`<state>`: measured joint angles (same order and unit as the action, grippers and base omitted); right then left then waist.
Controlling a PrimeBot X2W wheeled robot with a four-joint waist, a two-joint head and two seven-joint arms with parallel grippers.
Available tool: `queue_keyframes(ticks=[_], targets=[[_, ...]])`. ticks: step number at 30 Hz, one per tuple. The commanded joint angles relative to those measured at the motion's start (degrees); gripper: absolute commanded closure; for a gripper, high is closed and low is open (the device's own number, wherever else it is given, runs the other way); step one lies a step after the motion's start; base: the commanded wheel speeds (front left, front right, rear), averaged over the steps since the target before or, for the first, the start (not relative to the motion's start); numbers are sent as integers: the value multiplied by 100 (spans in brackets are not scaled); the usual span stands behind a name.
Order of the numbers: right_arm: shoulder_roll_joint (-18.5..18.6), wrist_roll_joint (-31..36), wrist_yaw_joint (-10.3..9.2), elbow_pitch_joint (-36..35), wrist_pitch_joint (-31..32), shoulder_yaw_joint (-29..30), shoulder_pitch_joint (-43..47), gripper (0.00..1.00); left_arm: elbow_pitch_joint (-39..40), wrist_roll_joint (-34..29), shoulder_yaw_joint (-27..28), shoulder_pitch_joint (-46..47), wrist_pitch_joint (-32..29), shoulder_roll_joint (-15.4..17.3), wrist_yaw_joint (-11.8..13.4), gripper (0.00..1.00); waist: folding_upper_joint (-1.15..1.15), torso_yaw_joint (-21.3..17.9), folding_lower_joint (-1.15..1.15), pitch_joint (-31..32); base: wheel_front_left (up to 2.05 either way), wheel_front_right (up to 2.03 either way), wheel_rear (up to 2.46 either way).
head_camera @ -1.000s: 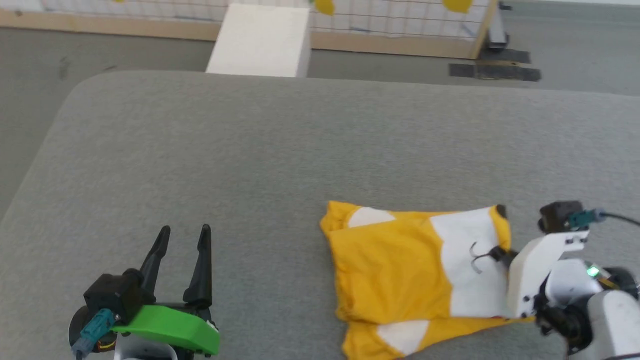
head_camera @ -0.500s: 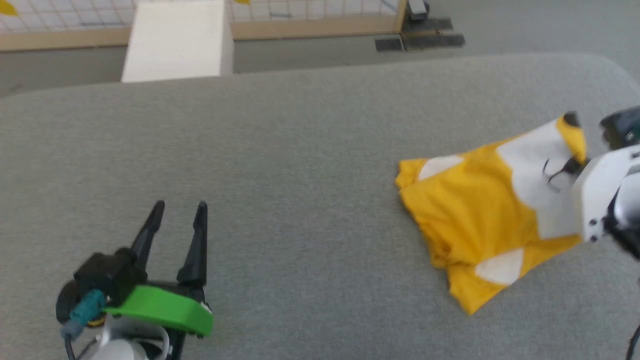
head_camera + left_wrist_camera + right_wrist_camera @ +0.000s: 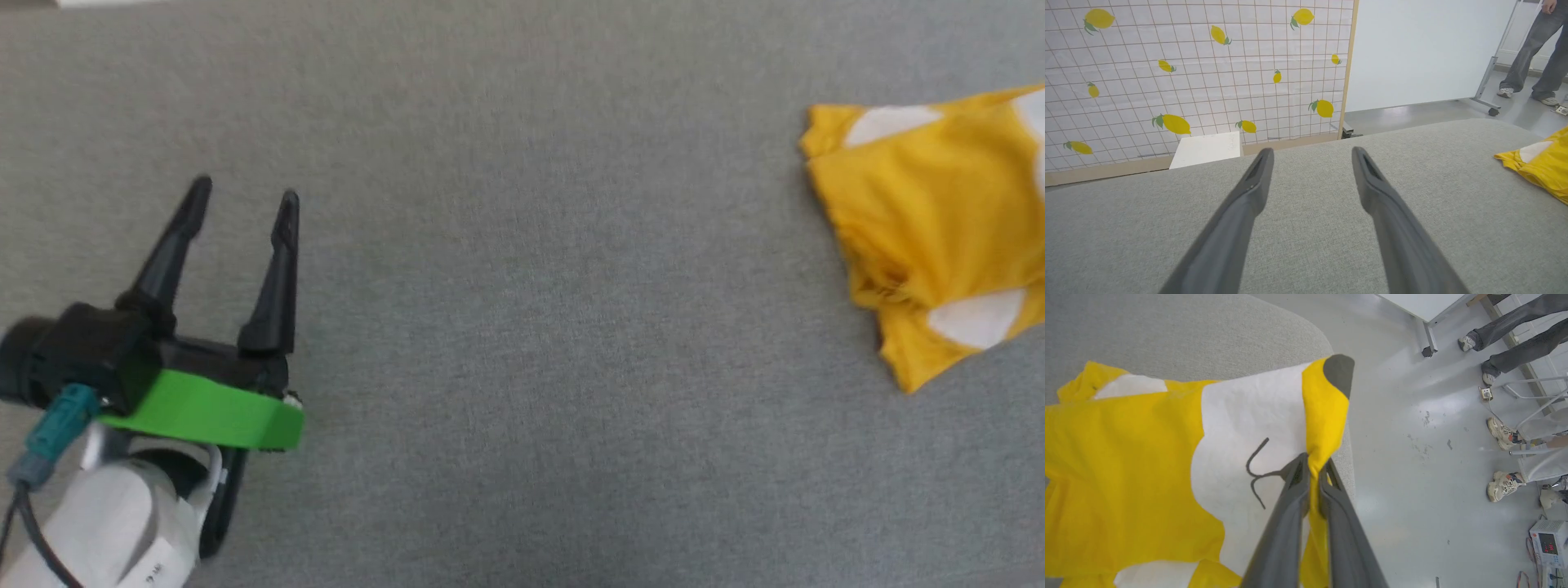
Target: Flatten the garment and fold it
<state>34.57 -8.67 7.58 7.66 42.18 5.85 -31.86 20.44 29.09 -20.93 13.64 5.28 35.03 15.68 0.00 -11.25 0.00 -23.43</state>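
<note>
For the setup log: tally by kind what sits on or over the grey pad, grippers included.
T-shirt: 1
Grippers: 2 (left gripper open and clear of the cloth, right gripper shut on the T-shirt)
Total: 3

Nothing can be read for certain. A small meter (image 3: 1548, 548) on the floor shows red digits on its display (too small to make out). The white box (image 3: 1206, 150) by the lemon-patterned screen (image 3: 1167, 61) has faint grey marks near its top corner, blurred beyond reading. A sticker (image 3: 155, 566) on the pale forearm (image 3: 106, 523) carries tiny dark print, equally unreadable.
</note>
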Motion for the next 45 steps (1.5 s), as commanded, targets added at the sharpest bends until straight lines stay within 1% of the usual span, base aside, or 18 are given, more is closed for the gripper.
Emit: queue_keyframes(ticks=[1,6,8,15,18,19,20,21,22,26,30,35,39,45], targets=[[47,125,-9,-20,4,258,-106,100,157,-130,72,217,-84,129,8,0,0,-138,0,-920,0,0,0],[175,283,-9,7,-105,599,-78,100,381,-238,160,406,-224,311,22,0,0,-128,0,-1324,0,0,0],[159,266,-9,68,-186,710,-98,100,433,-262,193,465,-254,359,26,0,0,-120,0,-1451,0,0,0],[127,484,-9,414,-553,772,-315,100,551,-366,251,614,-296,475,41,0,0,-114,0,-1759,0,0,0],[100,580,-9,566,-664,769,-439,100,613,-406,315,678,-190,447,96,0,0,-109,0,-1800,0,0,0],[90,613,-9,622,-696,760,-486,88,642,-408,338,692,-145,437,106,0,0,-110,0,-1805,0,0,0],[82,637,-9,669,-719,750,-519,59,669,-401,357,700,-101,425,110,0,0,-108,0,-1803,0,0,0],[77,665,-9,728,-746,736,-558,5,688,-387,377,703,-60,410,117,0,0,-102,0,-1794,0,0,0],[77,689,-9,774,-776,734,-586,0,687,-383,389,699,-36,405,124,0,0,-94,0,-1776,0,0,0],[134,770,-9,961,-902,698,-657,0,618,-354,410,658,75,364,138,0,0,-45,0,-1624,0,0,0],[189,764,-9,1114,-973,622,-657,0,441,-371,396,596,272,273,170,0,0,8,0,-1347,0,0,0],[170,649,-9,1264,-1031,474,-501,0,30,-425,348,415,505,114,295,0,0,59,0,-763,0,0,0],[67,528,-9,1340,-1130,387,-226,0,-291,-344,269,147,623,-63,357,0,0,120,0,-116,0,0,0],[-328,286,-9,1288,-1454,384,391,0,-678,-24,189,-394,768,-403,376,0,0,321,0,842,0,0,0]])
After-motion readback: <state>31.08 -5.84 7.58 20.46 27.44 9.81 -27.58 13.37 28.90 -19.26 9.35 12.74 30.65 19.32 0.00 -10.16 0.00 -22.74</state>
